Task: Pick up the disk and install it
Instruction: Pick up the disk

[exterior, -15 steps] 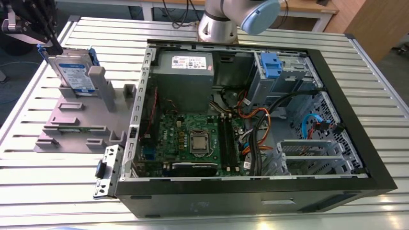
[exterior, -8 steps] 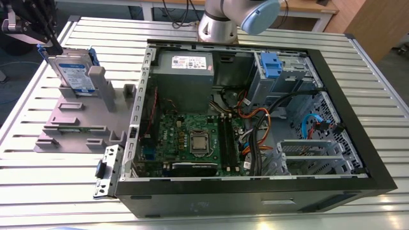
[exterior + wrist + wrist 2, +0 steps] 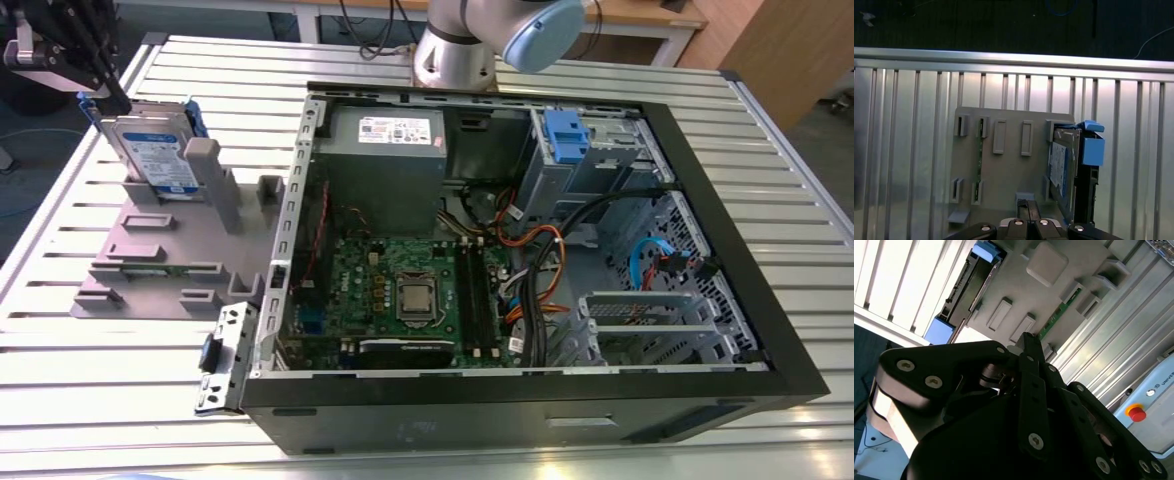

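The slatted metal counter [image 3: 107,350] is carrying an open computer case [image 3: 534,400] and, toward the exterior view's left, a grey stand [image 3: 147,240]. The disk [image 3: 150,150] is standing on edge between the posts at the stand's far end, its blue bracket framing it. The gripper [image 3: 118,103] is hovering close above the disk's upper corner. The jaws are pressed together, grasping nothing. In the first wrist view the disk [image 3: 1059,170] is lying to one side of them, outside their grip.

Silver disk [image 3: 150,150] [image 3: 1061,167] in blue bracket, white-and-blue label, upright on edge
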